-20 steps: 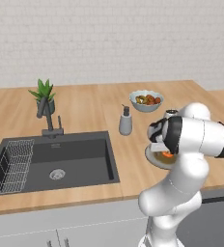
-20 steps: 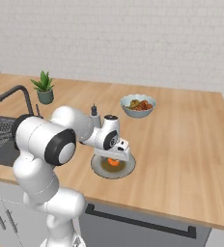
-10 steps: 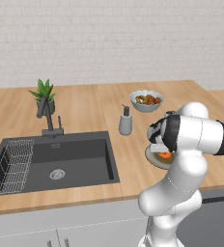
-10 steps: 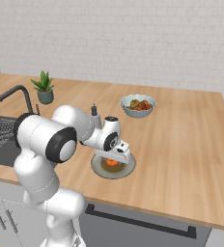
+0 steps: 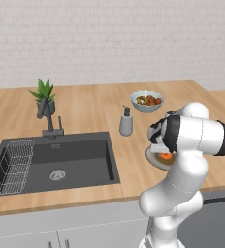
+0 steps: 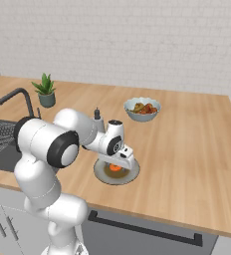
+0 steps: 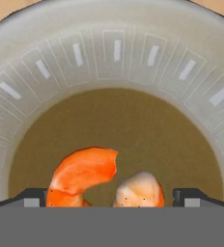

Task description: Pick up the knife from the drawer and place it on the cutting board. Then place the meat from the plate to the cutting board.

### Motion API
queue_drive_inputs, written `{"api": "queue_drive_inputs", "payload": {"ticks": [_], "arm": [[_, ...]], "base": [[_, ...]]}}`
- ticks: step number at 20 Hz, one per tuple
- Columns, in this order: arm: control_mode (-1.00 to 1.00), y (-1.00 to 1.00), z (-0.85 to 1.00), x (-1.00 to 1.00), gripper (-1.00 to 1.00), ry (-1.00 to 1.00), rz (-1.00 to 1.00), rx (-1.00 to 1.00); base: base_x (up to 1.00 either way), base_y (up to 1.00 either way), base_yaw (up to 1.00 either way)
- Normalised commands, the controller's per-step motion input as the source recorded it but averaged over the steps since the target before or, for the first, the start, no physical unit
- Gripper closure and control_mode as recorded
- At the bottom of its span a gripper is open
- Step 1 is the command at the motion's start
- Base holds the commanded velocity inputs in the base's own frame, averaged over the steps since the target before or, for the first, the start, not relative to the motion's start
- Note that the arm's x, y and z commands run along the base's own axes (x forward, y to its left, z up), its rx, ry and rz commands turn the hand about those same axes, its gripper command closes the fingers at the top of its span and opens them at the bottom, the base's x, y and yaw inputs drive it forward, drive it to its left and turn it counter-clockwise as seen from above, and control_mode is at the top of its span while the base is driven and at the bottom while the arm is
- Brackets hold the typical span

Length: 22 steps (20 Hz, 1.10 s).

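The small round grey-white plate [image 6: 133,175] [image 5: 152,158] [image 7: 115,57] sits on the tan counter near its front edge. On its brownish centre lies the orange-red meat [image 7: 83,172] [image 6: 116,168] [image 5: 167,156], with a paler lump beside it. My gripper [image 7: 111,198] [image 6: 117,162] points down just over the plate and stands open, one dark fingertip on each side of the meat, not closed on it. The knife, the drawer and the cutting board are out of view.
A pale-blue fruit bowl [image 5: 147,100] [image 6: 143,108] stands behind the plate. A grey soap dispenser [image 5: 126,123] is to its left, beside the dark sink [image 5: 56,160] with faucet and rack. A potted plant [image 5: 45,94] stands at the back.
The hand has sunk a little closer to the plate; the meat and plate have stayed put.
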Motion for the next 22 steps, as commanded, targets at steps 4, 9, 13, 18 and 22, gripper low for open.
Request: {"api": "queue_drive_inputs", "payload": {"ticks": [4, 9, 13, 18, 22], "arm": [[-1.0, 0.0, 0.0, 0.0, 1.0, 0.01, -0.01, 0.0], [-1.0, 0.0, 0.0, 0.0, 1.0, 0.0, 0.0, 0.0], [-1.0, 0.0, 0.47, -0.17, 1.0, -0.02, 0.0, 0.0], [-1.0, 0.01, 0.99, -0.83, 1.0, -0.15, 0.0, 0.0], [-1.0, 0.18, 1.0, -0.92, 1.0, -0.08, 0.02, 0.0]], "base": [[0.0, 0.0, 0.0], [0.0, 0.0, 0.0], [0.0, 0.0, 0.0], [0.0, 0.0, 0.0], [0.0, 0.0, 0.0]]}}
